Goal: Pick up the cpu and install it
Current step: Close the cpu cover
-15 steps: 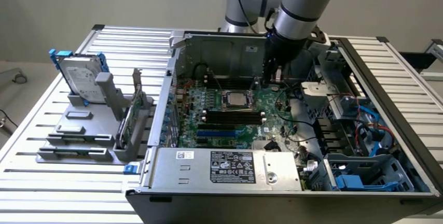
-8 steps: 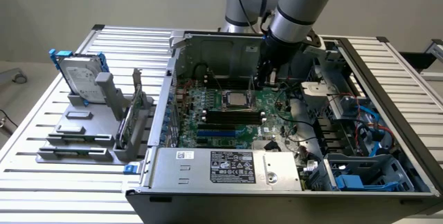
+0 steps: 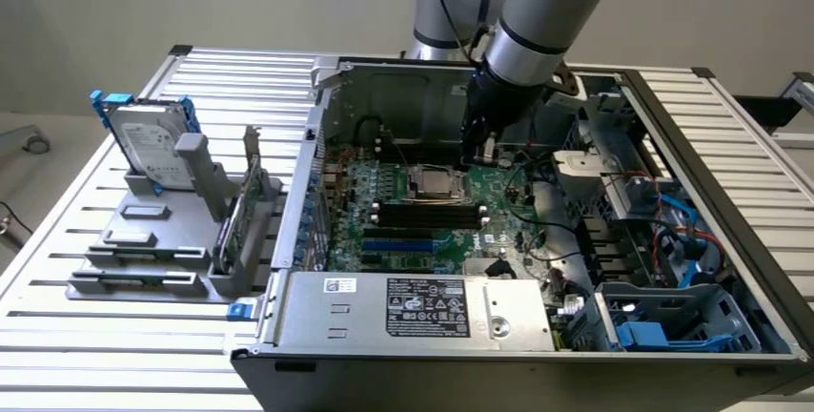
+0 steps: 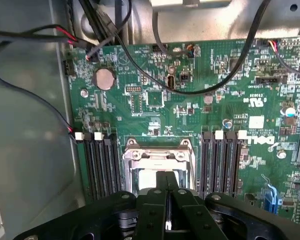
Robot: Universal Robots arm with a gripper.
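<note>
Cpu (image 4: 142,178) lies flat in the socket (image 4: 131,156), square, edges parallel to the memory slots (image 4: 97,165). Gripper (image 4: 167,178) fingers are together near it. Board (image 4: 190,100) reads DELL.

My exterior camera sits high and well back from the slatted table (image 3: 76,336), looking down at an angle into the open computer case (image 3: 381,78), with the arm (image 3: 535,21) entering from the far side. My wrist camera rides just behind the gripper (image 4: 168,182), close over the green motherboard (image 4: 155,75). Both views share the board around its metal-framed socket (image 4: 157,157).
</note>
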